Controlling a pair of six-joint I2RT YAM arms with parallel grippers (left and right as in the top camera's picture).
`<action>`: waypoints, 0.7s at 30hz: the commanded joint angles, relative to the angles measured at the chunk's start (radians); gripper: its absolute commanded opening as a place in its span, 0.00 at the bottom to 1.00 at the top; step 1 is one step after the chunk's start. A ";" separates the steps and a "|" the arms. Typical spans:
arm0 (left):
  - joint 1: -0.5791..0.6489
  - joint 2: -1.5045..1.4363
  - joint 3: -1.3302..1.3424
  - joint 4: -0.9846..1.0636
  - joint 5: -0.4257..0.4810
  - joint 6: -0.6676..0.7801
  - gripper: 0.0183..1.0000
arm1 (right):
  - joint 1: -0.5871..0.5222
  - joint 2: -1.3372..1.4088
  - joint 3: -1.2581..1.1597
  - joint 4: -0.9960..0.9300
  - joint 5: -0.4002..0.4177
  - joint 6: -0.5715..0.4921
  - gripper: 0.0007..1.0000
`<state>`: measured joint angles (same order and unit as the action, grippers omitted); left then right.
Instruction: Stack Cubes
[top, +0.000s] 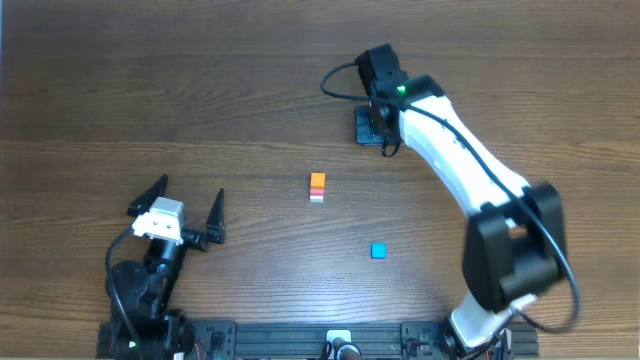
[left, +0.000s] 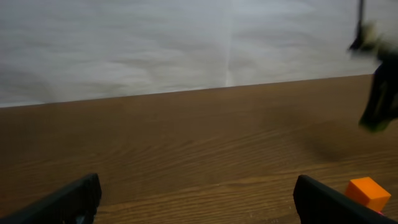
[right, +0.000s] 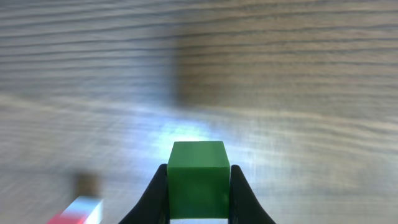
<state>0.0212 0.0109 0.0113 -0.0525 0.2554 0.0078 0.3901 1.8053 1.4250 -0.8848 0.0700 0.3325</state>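
A small stack stands mid-table, an orange cube (top: 318, 181) on top of a pink one on a white one (top: 317, 198). The orange cube (left: 368, 192) also shows in the left wrist view beside my left gripper's finger. A blue cube (top: 378, 251) lies alone nearer the front. My right gripper (top: 374, 121) hangs over the far side of the table, shut on a green cube (right: 198, 179) held between its fingers. The lower part of the stack (right: 79, 211) shows at the edge of the right wrist view. My left gripper (top: 186, 203) sits open at the front left, nothing between its fingers.
Bare wooden tabletop (top: 200, 90) lies all around the cubes. A pale wall (left: 186, 43) rises behind the table's far edge. The right arm (left: 380, 87) appears blurred in the left wrist view.
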 joint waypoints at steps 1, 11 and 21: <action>0.004 -0.008 -0.005 -0.001 0.010 0.011 1.00 | 0.072 -0.114 0.021 -0.061 -0.001 0.057 0.01; 0.004 -0.008 -0.005 0.000 0.010 0.011 1.00 | 0.294 -0.154 0.021 -0.159 0.008 0.246 0.01; 0.004 -0.008 -0.005 0.000 0.010 0.011 1.00 | 0.362 -0.095 0.029 -0.190 0.014 0.414 0.01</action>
<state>0.0212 0.0109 0.0113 -0.0525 0.2554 0.0078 0.7406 1.6714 1.4342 -1.0702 0.0704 0.6601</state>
